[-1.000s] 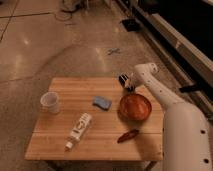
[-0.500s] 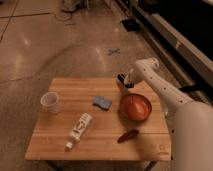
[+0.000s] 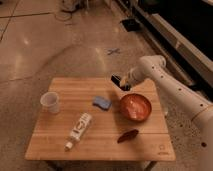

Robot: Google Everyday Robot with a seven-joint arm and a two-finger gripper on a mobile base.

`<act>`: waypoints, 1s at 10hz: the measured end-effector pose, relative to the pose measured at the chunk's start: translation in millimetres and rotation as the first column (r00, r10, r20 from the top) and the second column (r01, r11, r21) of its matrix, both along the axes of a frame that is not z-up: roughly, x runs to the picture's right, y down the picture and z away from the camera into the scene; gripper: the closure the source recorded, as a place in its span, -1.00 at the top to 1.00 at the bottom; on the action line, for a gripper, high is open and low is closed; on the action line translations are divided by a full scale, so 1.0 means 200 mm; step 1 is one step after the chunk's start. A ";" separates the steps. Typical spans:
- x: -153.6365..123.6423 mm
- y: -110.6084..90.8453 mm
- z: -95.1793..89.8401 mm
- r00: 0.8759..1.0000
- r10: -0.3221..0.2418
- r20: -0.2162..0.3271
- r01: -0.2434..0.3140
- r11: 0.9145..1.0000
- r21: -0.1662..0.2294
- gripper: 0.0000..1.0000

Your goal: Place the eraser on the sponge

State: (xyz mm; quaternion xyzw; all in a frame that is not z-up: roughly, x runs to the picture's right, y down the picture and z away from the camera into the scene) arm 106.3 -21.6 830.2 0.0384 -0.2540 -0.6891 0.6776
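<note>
The blue sponge (image 3: 102, 103) lies flat near the middle of the wooden table (image 3: 105, 147). My gripper (image 3: 120, 82) hangs over the table's far edge, up and to the right of the sponge and just behind the orange bowl. It is shut on the eraser (image 3: 117, 80), a small black block that shows at the gripper's tip, held above the tabletop. The white arm (image 3: 165, 82) reaches in from the right.
An orange bowl (image 3: 135, 107) stands right of the sponge. A dark red elongated object (image 3: 128, 135) lies in front of the bowl. A white bottle (image 3: 79, 130) lies on its side at front left, and a clear cup (image 3: 50, 102) stands at the left.
The gripper with the eraser has shifted slightly left, toward the sponge. Nothing on the table has moved.
</note>
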 end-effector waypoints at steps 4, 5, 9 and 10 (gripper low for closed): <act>-0.18 0.18 -0.05 0.997 -0.060 0.051 0.057 0.996 0.063 -1.00; -0.23 0.24 -0.01 0.995 -0.082 0.054 0.078 0.994 0.081 -1.00; -0.31 0.36 0.13 0.995 -0.102 0.009 0.100 0.987 0.127 -1.00; -0.34 0.38 0.15 0.995 -0.100 0.001 0.099 0.987 0.127 -1.00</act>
